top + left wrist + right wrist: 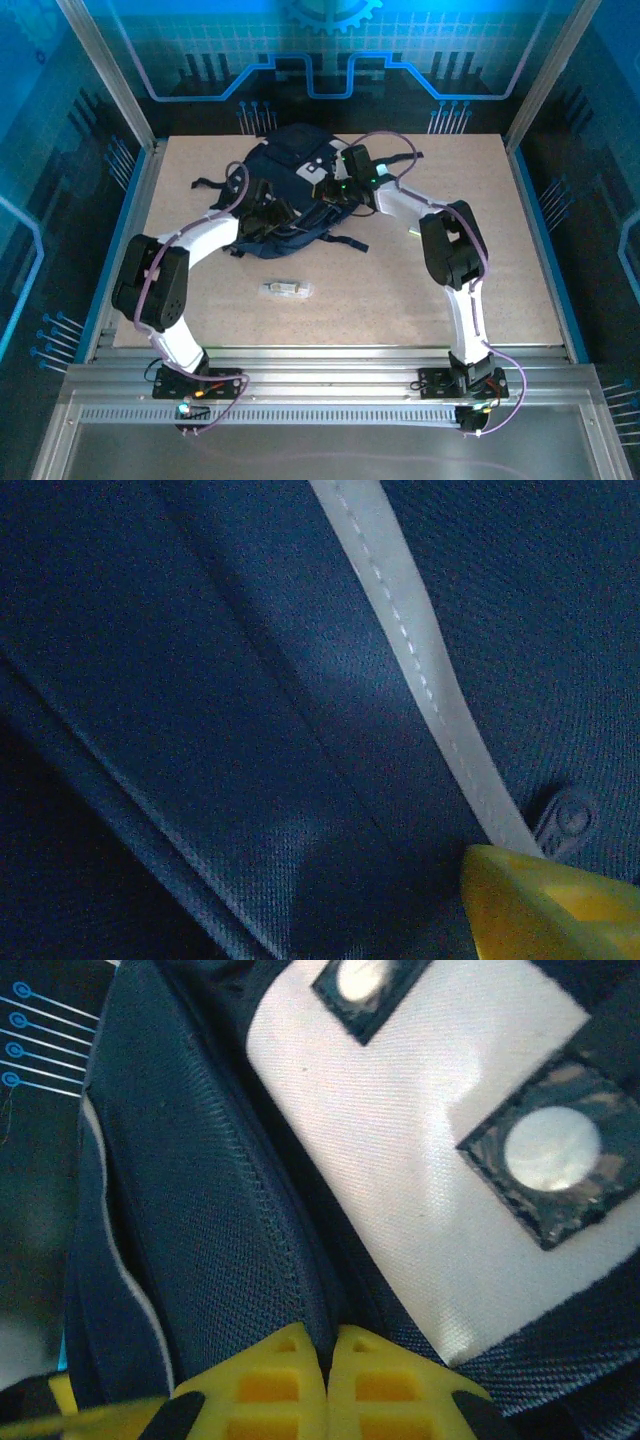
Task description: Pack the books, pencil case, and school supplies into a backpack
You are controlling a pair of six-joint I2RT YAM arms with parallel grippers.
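The backpack (285, 160) lies at the far middle of the table (420, 310), and both arms are on it. The right gripper (322, 1345) has its yellow fingers pressed together against a navy fold beside the white patch (400, 1160) (whether any fabric is nipped between them, hard to say). The left gripper (268, 215) sits low on the bag's near left side, its camera tight on the pale stripe (420, 670), with one yellow wedge at the frame's corner; how wide it stands cannot be told. On the bare table nearer the bases lies a small clear pouch (287, 289), apparently the pencil case.
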